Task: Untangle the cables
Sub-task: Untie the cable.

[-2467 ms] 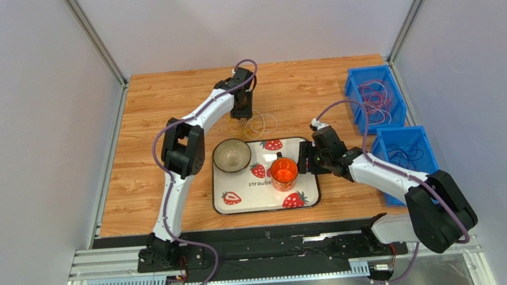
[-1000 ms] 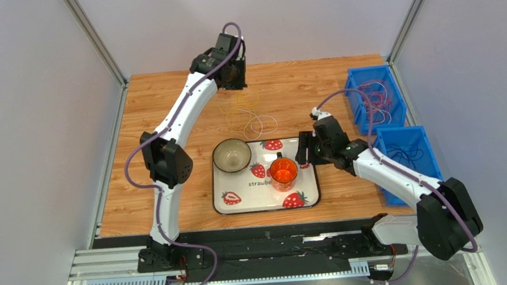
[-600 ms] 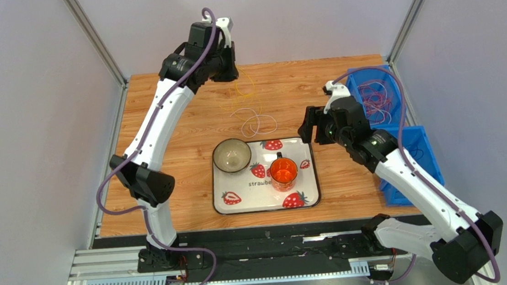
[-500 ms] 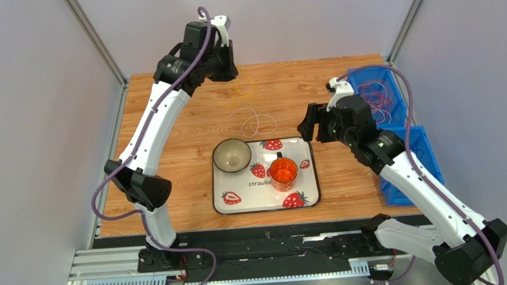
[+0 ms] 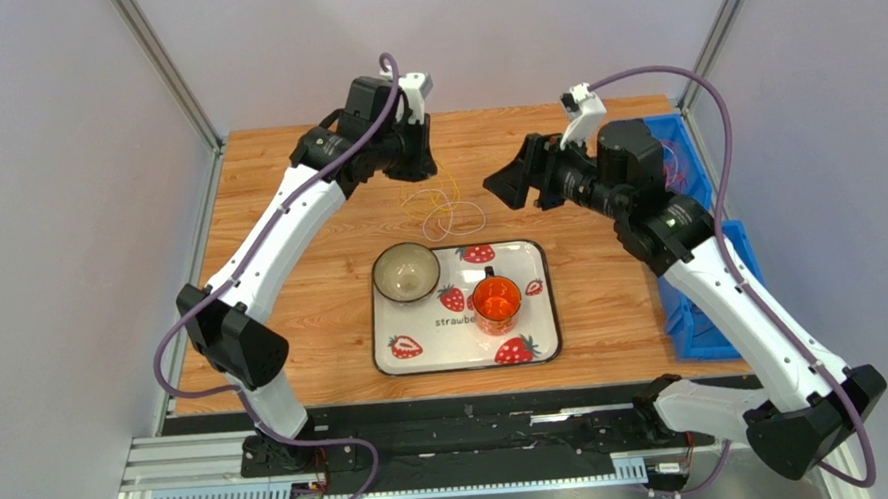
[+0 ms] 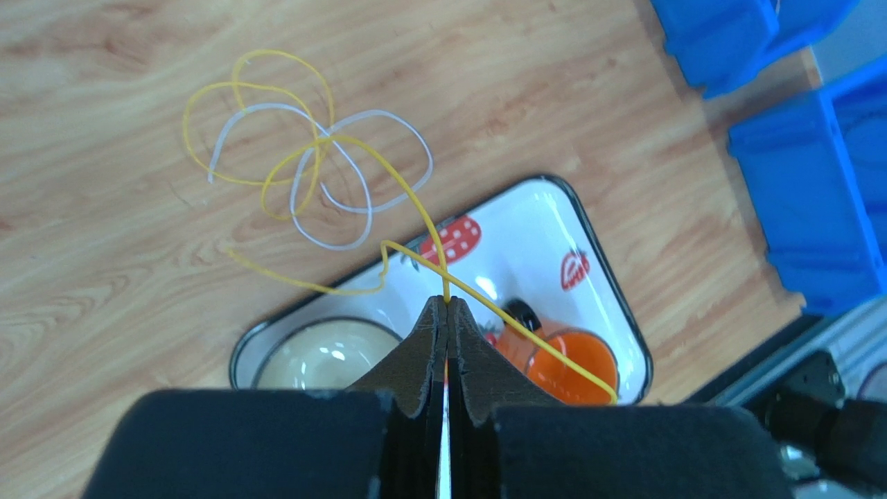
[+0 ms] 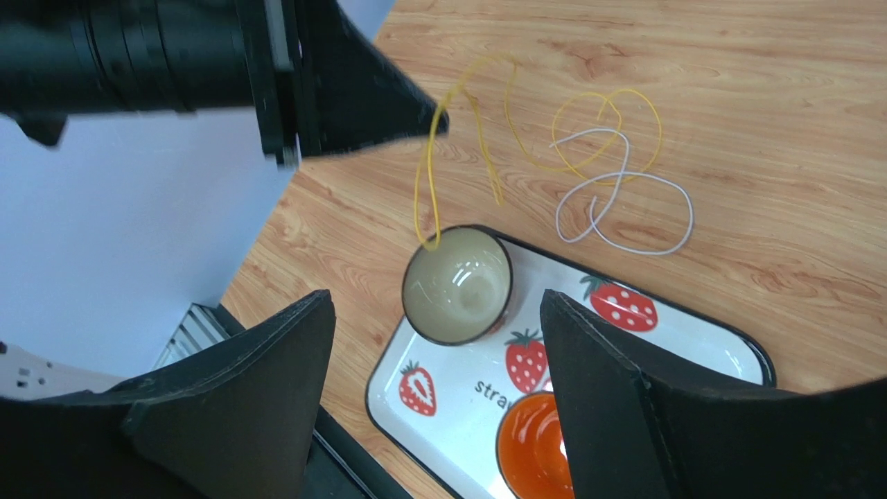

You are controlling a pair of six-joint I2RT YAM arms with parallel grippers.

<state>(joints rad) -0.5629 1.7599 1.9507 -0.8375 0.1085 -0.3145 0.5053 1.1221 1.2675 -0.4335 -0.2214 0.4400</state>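
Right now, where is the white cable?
In the top view the white cable lies on the wooden table just beyond the tray's far edge, tangled with the yellow cable that the left gripper pinches.

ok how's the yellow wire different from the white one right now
The yellow wire is pinched in the shut left gripper; the white wire is held by nothing. The yellow wire rises off the table toward it; the white wire lies flat. Both are thin loops, tangled together.
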